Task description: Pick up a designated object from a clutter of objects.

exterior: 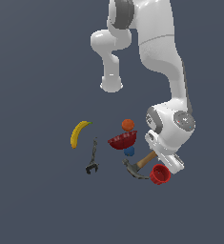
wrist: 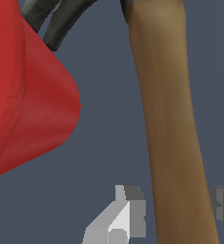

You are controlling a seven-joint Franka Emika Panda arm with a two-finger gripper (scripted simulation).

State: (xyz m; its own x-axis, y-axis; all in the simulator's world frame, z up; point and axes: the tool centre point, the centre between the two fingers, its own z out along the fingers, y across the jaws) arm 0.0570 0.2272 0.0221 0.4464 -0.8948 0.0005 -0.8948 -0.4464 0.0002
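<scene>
One hammer (wrist: 168,119) lies between the open gripper's (wrist: 180,209) two fingers (wrist: 127,212).

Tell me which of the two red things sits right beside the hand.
The red cup, next to the hammer the hand straddles. The dark red bowl lies farther off, between the orange ball and blue ball.
</scene>
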